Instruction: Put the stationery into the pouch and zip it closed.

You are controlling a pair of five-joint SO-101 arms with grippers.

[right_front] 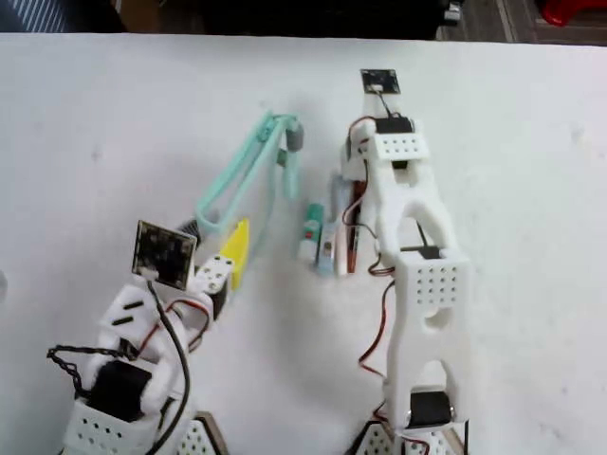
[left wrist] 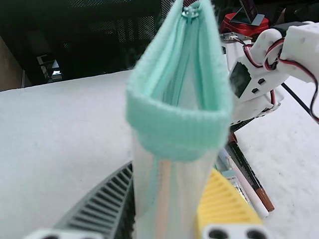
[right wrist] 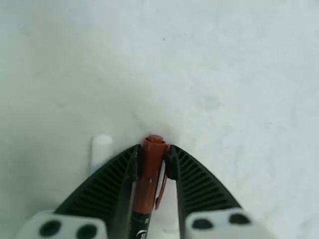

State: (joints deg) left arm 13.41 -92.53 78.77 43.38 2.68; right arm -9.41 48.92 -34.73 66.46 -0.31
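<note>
Left hand (left wrist: pixel 169 199) closed on the near end of the pouch (left wrist: pixel 177 114), ribbed grey finger (left wrist: pixel 107 204) against one wall and yellow finger (left wrist: pixel 224 209) against the other, translucent sides pinched between them. Pouch held with the mouth upward, mint-green edging parted into a narrow open slit, zip undone along most of the length, zip pull (left wrist: pixel 189 11) at the far tip. Through the clear wall just above the grip, a faint pinkish streak, too vague to name; nothing else made out inside. In the high view, long axis of the pouch slanting from the left hand away across the white worktop (right_front: pixel 114 142), far tip ending near the right arm's wrist. Right hand (right wrist: pixel 152 149) beside the pouch, on its right-arm side, black fingers (right wrist: pixel 199 184) narrowed to a slim gap and clasped on a red-brown pen (right wrist: pixel 149 169), cap end poking just past the fingertips, clip showing on one side. Pen low at the worktop, touching or just above it impossible to tell, long axis running along the hand's own line, level with the pouch's middle and outside it. Between that pen and the pouch, a white pen (left wrist: pixel 251 196) just beside it and roughly parallel, then a small white-and-green tube (right_front: pixel 310 230) nearest the pouch, both flat on the worktop and apart from the pouch wall.
</note>
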